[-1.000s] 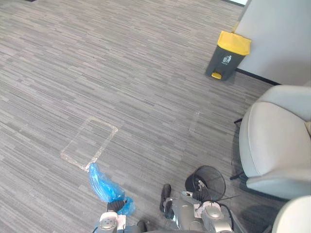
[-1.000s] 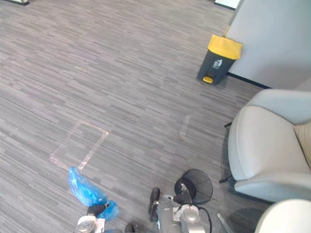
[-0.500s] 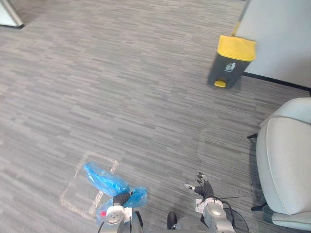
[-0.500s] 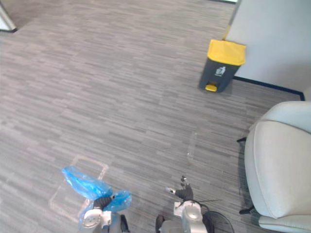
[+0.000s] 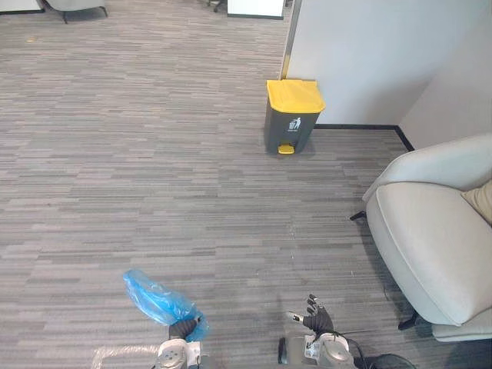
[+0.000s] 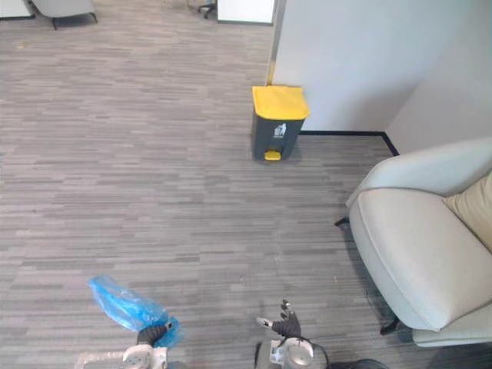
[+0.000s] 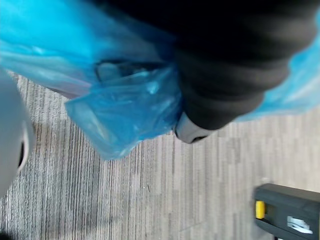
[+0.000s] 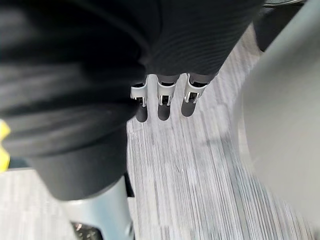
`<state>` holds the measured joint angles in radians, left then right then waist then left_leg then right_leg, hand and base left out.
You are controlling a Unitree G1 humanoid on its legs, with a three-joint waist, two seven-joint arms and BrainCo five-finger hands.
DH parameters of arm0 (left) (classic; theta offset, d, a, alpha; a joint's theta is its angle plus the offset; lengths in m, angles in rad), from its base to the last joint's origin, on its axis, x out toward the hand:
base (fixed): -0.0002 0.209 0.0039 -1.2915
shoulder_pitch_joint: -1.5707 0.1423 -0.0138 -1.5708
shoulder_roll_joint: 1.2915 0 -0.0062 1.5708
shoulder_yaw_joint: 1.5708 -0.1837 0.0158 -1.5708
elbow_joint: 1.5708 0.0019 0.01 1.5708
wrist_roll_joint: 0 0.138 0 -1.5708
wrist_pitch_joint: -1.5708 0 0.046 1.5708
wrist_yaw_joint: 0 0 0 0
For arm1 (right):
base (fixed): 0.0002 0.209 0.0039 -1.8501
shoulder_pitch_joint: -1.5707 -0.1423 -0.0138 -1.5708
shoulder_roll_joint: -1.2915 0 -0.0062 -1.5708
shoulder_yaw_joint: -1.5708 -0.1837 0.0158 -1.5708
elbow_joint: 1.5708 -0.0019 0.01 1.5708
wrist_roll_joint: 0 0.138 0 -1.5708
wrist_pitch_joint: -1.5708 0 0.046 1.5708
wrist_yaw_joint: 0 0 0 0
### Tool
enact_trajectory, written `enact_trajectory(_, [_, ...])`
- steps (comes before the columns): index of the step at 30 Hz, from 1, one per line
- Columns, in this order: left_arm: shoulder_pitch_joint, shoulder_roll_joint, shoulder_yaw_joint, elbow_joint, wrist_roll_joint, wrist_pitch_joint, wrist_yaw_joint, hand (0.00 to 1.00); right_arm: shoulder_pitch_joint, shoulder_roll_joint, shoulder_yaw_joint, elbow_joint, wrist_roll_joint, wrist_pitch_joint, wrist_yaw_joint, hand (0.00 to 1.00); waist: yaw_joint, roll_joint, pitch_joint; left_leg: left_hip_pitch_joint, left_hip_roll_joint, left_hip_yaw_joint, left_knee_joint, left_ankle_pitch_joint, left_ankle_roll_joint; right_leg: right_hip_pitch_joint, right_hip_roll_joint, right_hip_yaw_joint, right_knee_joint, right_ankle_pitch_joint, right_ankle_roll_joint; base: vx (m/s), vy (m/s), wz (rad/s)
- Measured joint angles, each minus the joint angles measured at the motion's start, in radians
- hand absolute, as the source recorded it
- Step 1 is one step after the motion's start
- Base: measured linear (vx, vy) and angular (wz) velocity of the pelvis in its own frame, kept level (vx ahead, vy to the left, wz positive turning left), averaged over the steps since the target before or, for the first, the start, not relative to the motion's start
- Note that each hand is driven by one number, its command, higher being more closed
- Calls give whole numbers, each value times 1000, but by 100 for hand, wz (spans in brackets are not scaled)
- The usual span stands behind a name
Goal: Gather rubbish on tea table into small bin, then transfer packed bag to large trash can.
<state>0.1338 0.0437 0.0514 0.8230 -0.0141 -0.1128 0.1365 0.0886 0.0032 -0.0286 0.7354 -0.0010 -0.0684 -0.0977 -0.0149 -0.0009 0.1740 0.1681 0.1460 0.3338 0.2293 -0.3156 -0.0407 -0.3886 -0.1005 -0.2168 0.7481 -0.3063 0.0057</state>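
Left hand (image 5: pixel 183 329) sits low in the left eye view, fingers closed on the bunched neck of a blue bag (image 5: pixel 157 300), a thin, crinkled, translucent plastic sack that sticks up and away from the fist, above the carpet (image 5: pixel 154 177). That carpet is grey with fine, streaky bands. The right hand (image 5: pixel 314 317) is beside it, well apart, fingers spread and holding nothing. Far ahead, against a plain pale wall, stands the large trash can (image 5: pixel 290 117): a boxy dark grey body, a flat yellow lid and a small yellow pedal at its foot. A smooth, rounded, pale grey armchair (image 5: pixel 430 231) is on the robot's right.

From the right eye view more of a tan cushion (image 6: pixel 470 207) shows, tucked in the armchair's seat.

From the left wrist view the bag's glossy folds are crumpled tight against the hand's dark ribbed cover, and the trash can's dark base and yellow pedal lie beyond.

From the right wrist view the right hand's silver, dark-tipped fingers hang straight and loose in a row over the striped carpet.
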Motion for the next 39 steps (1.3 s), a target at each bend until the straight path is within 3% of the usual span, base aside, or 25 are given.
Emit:
enact_trajectory(1, [-6,2,0,6,-2,0,1,100,-12,-11,0,3,0,0,0,0,-1,11,7,28,9,-1,-16,0,0,-20,19,-17,-84,28,-9,548,-86,14])
enact_trajectory(2, [-3,13,-1,13,-8,-1,3,100,-9,-25,1,12,0,0,-1,0,-4,6,6,73,-5,-19,-48,0,-4,-19,53,-25,-303,161,-15,569,-88,21])
enact_trajectory(3, [6,25,0,15,-8,-1,4,100,2,-25,2,30,0,-3,-1,0,-9,-25,-1,107,-34,-47,-54,-1,-13,-9,48,-12,-417,358,-80,712,-137,7])
enact_trajectory(4, [-11,9,12,49,-8,3,9,100,-25,-55,-3,39,-1,0,1,0,-7,17,11,130,11,-87,-22,-1,-45,-14,75,-12,-335,336,-119,587,-120,4])
enact_trajectory(6, [-25,-13,9,49,-8,-2,6,100,-42,-79,-19,41,-1,0,-1,0,-15,44,8,68,39,-141,108,57,-112,-5,97,-22,-333,264,-121,485,-162,-12])
enact_trajectory(7, [-32,-18,13,49,-8,-4,6,100,-44,-83,-23,41,-1,0,-1,0,-16,52,14,40,47,-158,166,78,-109,7,103,-23,-336,251,-123,540,-205,-10])
enact_trajectory(8, [-42,-30,29,53,-8,-3,6,100,-35,-82,-34,45,-1,7,-1,0,-19,61,23,-22,62,-183,328,168,-97,50,114,-18,-348,224,-130,655,-207,-9])
enact_trajectory(9, [-41,-48,43,47,-8,-4,4,100,-18,-65,-37,42,0,19,-2,0,-12,62,31,-88,103,-188,535,192,-106,143,133,-7,-399,205,-140,550,-170,-13])
enact_trajectory(10, [-40,-53,49,43,-8,-4,3,100,-13,-60,-41,37,0,21,-3,0,-11,59,33,-106,113,-179,585,175,-105,172,138,-2,-414,201,-143,522,-137,-20])
enact_trajectory(12, [-21,-64,50,-15,-8,-5,-8,100,1,-32,-47,22,2,19,-11,0,2,20,37,-224,125,-137,736,95,-83,320,142,26,-496,171,-150,474,-120,-24])
enact_trajectory(15, [-21,-72,55,-61,-8,-5,-9,100,0,-15,-54,20,3,22,-20,0,21,12,35,-384,105,-117,639,50,-31,415,151,45,-572,164,-145,398,-48,-17])
enact_trajectory(18, [-24,-97,92,-77,-8,-7,-7,100,0,7,-89,19,3,23,-25,0,42,9,37,-432,32,-116,389,43,-29,480,140,82,-609,148,-120,360,74,-34])
enact_trajectory(19, [-25,-97,88,-77,-8,-8,-9,100,0,8,-90,19,3,23,-27,0,52,9,33,-439,-14,-137,256,68,-19,505,127,107,-619,130,-103,319,145,-37])
enact_trajectory(21, [-15,-98,88,-71,-8,-8,-7,100,5,5,-90,25,3,22,-28,0,59,22,19,-428,-35,-162,130,123,-18,514,126,140,-616,97,-73,298,216,-59])
enact_trajectory(22, [-5,-100,89,-68,-9,-8,-8,100,12,5,-90,25,3,23,-28,0,66,32,9,-413,-38,-165,122,178,8,519,123,174,-584,53,-52,314,267,-72])
enact_trajectory(24, [-1,-92,99,-70,-9,-9,-6,100,26,11,-87,25,1,24,-28,0,74,9,-9,-379,-59,-117,129,181,20,514,85,211,-514,-1,-23,358,247,-72])
enact_trajectory(25, [3,-84,111,-68,-10,-8,-5,100,50,26,-87,25,1,24,-27,0,77,-19,-28,-346,-74,-69,123,141,26,470,58,232,-389,-28,20,498,281,-103])
enact_trajectory(27, [8,-63,100,-59,-12,-7,-5,100,46,53,-82,25,0,24,-25,0,77,-35,-33,-289,-78,-25,107,104,32,365,29,225,-143,4,90,419,244,-79])
enact_trajectory(28, [8,-40,72,-44,-18,-1,-4,100,47,52,-69,23,-2,24,-19,0,59,-45,-28,-227,-93,-15,84,79,42,286,-2,201,51,48,124,359,180,-22])
enact_trajectory(31, [-4,-27,46,-11,-20,3,-4,100,47,45,-76,31,-5,21,-20,0,42,-51,-30,-108,-97,-16,51,47,55,205,-39,111,186,18,69,375,107,9])
enact_trajectory(34, [-8,-25,47,15,-28,3,-4,100,3,26,-77,77,-35,22,-20,0,27,-37,-23,-38,-90,-24,-9,45,56,114,-17,66,54,-3,34,394,29,21])
enact_trajectory(35, [-7,-21,48,24,-28,4,-4,100,-17,17,-77,92,-39,22,-20,0,18,-28,-18,-19,-80,-36,-24,45,56,82,13,58,-73,16,21,487,-26,34])
enact_trajectory(37, [-5,-13,47,35,-28,3,-5,100,-28,7,-79,114,-40,23,-20,0,14,-30,-17,14,-88,-58,-44,41,48,84,50,76,-307,136,6,374,-62,46])
enact_trajectory(38, [-2,-2,49,34,-28,0,-6,100,-15,3,-79,123,-40,23,-20,0,13,-58,-15,42,-119,-108,-39,23,19,102,53,107,-414,309,-49,433,-93,38])
enact_trajectory(39, [-15,-20,61,60,-28,1,-5,100,-36,-28,-82,138,-40,22,-18,0,21,-8,-8,64,-81,-158,-20,3,2,109,73,97,-343,265,-49,506,-124,35])
